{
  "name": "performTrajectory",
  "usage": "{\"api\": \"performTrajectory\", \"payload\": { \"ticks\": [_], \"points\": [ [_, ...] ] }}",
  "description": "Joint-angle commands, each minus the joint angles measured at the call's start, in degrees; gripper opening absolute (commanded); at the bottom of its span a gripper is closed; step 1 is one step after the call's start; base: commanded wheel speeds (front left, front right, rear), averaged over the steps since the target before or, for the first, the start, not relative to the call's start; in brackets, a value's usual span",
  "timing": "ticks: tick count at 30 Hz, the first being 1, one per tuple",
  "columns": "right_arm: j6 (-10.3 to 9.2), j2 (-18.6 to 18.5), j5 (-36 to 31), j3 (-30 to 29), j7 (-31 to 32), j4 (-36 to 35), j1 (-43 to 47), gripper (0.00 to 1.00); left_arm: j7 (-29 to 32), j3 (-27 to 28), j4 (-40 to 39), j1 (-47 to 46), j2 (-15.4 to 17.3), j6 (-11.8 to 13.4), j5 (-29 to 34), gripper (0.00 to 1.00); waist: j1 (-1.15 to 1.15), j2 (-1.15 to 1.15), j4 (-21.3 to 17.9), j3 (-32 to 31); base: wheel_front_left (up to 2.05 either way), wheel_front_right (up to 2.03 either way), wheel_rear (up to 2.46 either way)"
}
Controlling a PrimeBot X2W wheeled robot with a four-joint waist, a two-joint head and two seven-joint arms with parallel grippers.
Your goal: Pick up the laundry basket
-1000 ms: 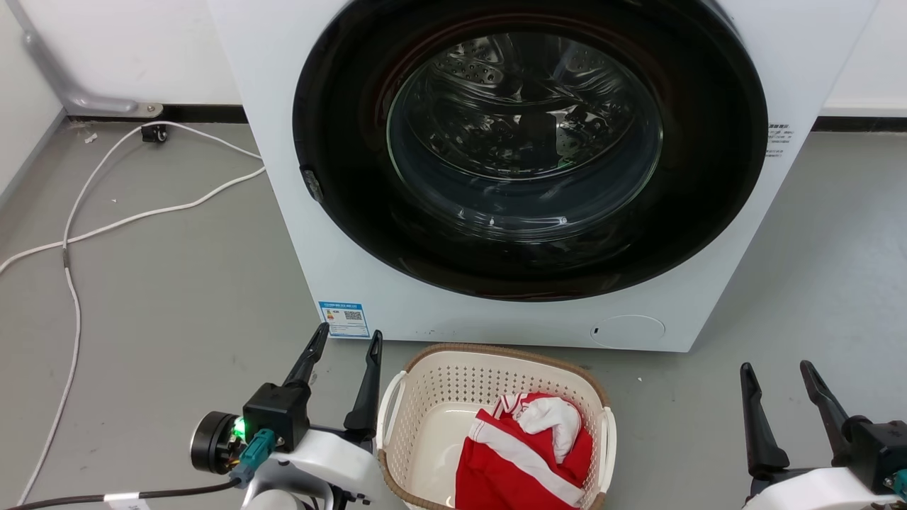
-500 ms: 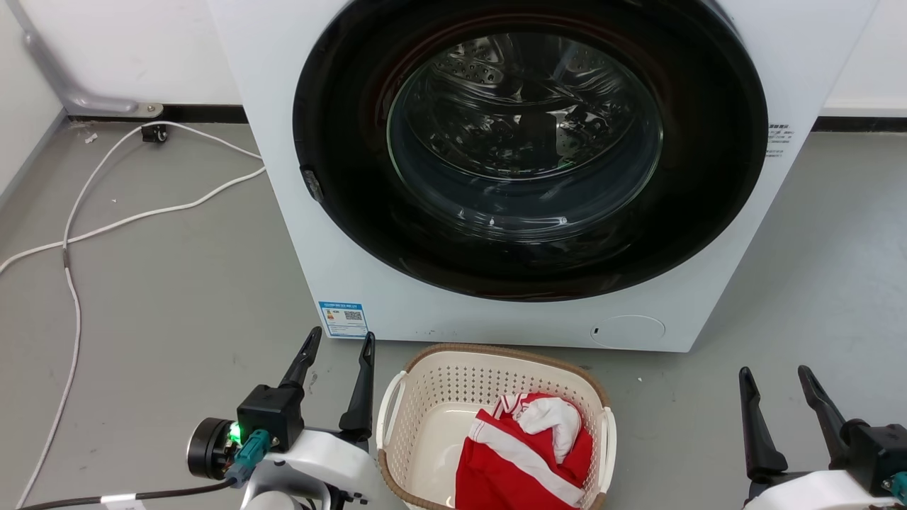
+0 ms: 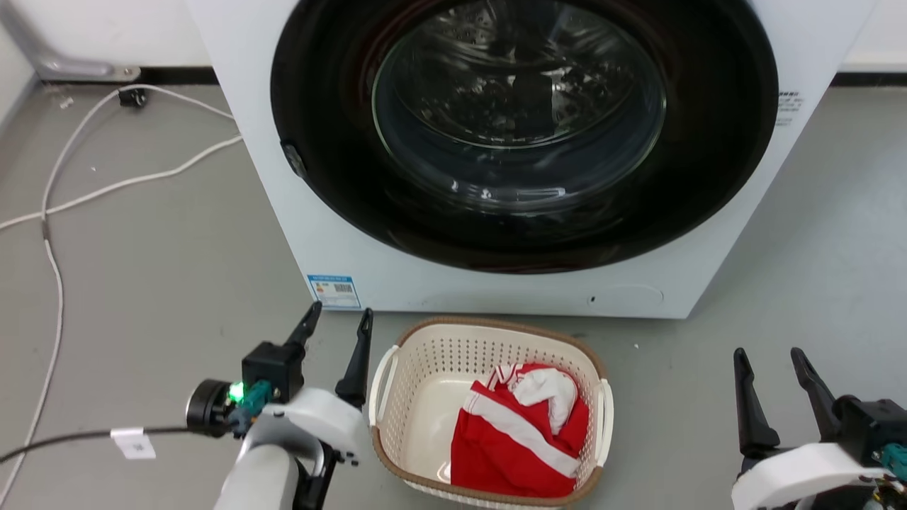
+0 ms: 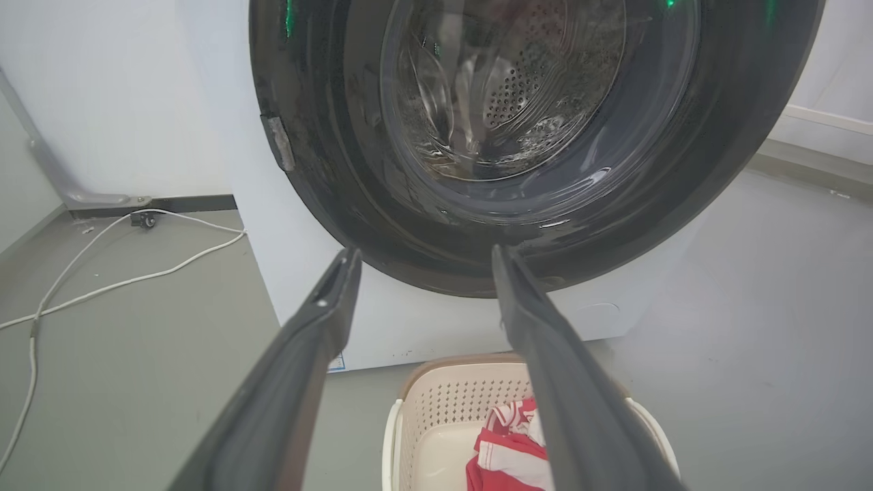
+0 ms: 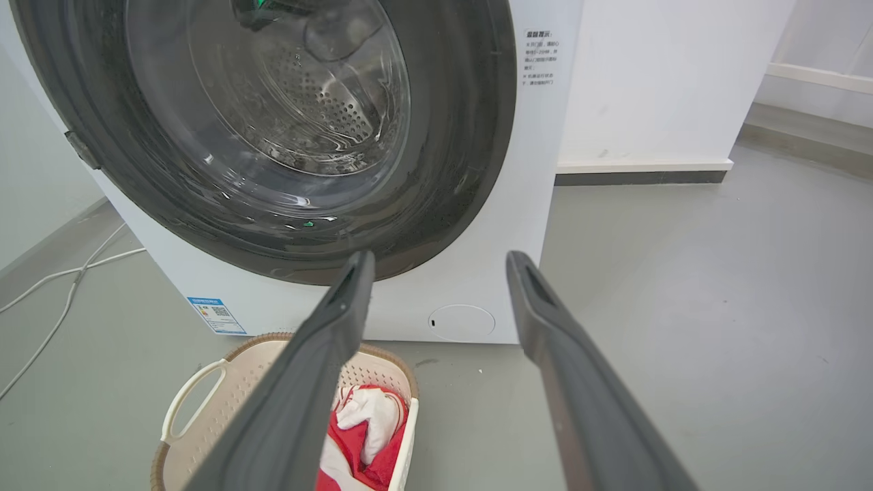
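Head view: laundry basket sits on the grey floor right in front of the white washer, just below its dark round door, which is closed. Red-and-white garment lies bunched in the basket's right half; the left half is bare. Left hand is released, fingers spread and empty, just beside the basket's left white handle. The inner finger may be touching it, but the angle makes that hard to tell. Right hand is also released and empty, well apart from the basket's right side, over bare floor. White cable trails across the floor left of the washer.

Left wrist view: both fingers wide apart, basket low between them. Right wrist view: fingers apart, basket at lower left.
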Motion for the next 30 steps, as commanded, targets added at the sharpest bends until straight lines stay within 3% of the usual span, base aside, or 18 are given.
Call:
{"api": "performTrajectory", "payload": {
  "ticks": [1, 12, 30],
  "points": [
    [-0.01, 0.0, 0.5, 0.1, -0.4, 0.4, -1.1, 1.00, 0.0, -0.1, 0.5, -1.1, 0.3, 0.0, -0.1, 1.00, 0.00, 0.00, -0.5, 1.7, 0.00, 0.00, 0.00],
    [-0.01, 0.0, 0.9, 2.3, -2.2, 13.3, -12.7, 1.00, 2.6, -3.0, 12.8, -14.7, 3.1, -0.9, -4.0, 1.00, 0.00, 0.00, -2.3, 13.8, 0.00, 0.00, 0.00],
    [-0.01, 0.0, 4.5, 13.7, -7.0, 39.0, -33.7, 1.00, 5.8, -17.2, 29.4, -31.3, 9.7, -0.9, -19.0, 1.00, 0.00, 0.00, -5.7, 30.8, 0.00, 0.00, 0.00]
  ]
}}
